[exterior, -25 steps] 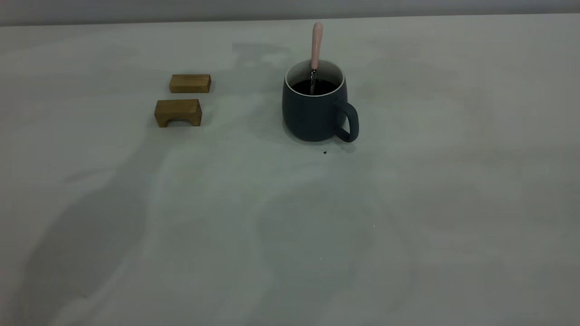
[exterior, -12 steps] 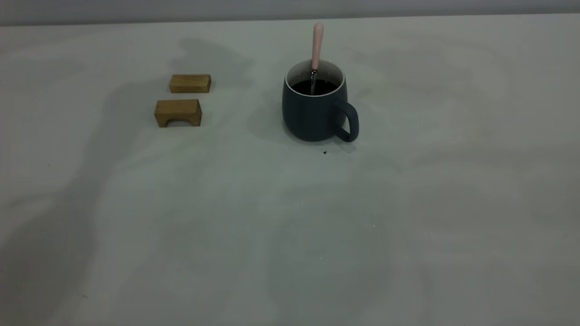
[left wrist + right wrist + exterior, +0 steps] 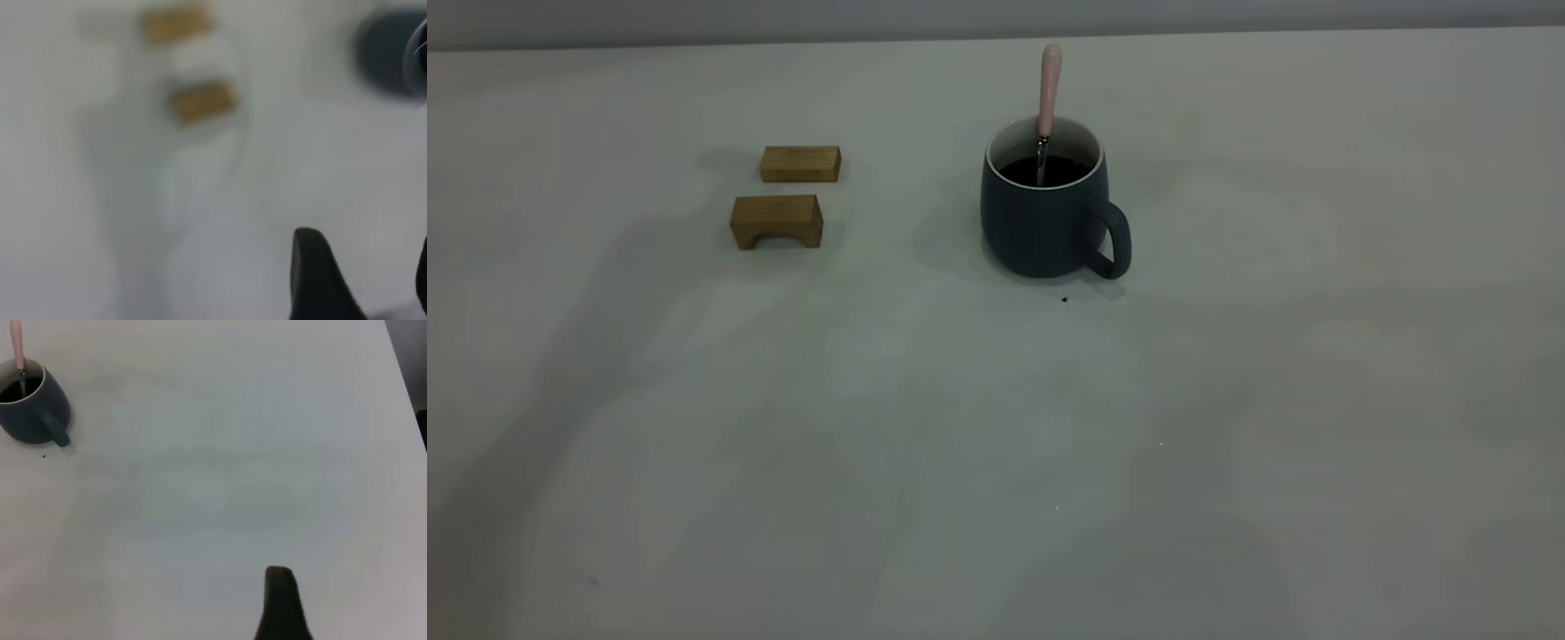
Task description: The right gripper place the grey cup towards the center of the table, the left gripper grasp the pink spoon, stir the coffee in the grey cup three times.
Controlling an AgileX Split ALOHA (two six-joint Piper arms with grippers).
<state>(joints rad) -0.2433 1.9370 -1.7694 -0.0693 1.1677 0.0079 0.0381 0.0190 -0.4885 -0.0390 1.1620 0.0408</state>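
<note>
The grey cup point(image 3: 1047, 204) is sitting upright on the table point(image 3: 996, 427), a bit back of the middle in the exterior view, with its loop handle pointing toward the right and slightly to the front. The coffee point(image 3: 1045, 172) is filling it well below the white rim, and the pink spoon point(image 3: 1048, 89) is standing in it, leaning against the far rim with the pink handle sticking up and the metal neck dipping into the liquid. Nothing is holding the spoon or the cup. Off to the left of the cup, well apart from it, two wooden blocks are lying one behind the other: a plain flat block point(image 3: 800, 164) at the back and an arched block point(image 3: 776, 220) in front, not touching. A tiny dark speck point(image 3: 1064, 300) is sitting on the table just in front of the cup. Neither arm is showing in the exterior view. The left gripper point(image 3: 363, 280) is hanging above the table with the blocks blurry ahead of it and the cup at the edge of its view; two dark fingers point(image 3: 317, 273) are showing with a gap between them and nothing in it, so it's spread and empty. The right gripper point(image 3: 283, 603) is hovering over bare table, well away from the cup; only one dark finger is visible, but its jaws are standing open.
</note>
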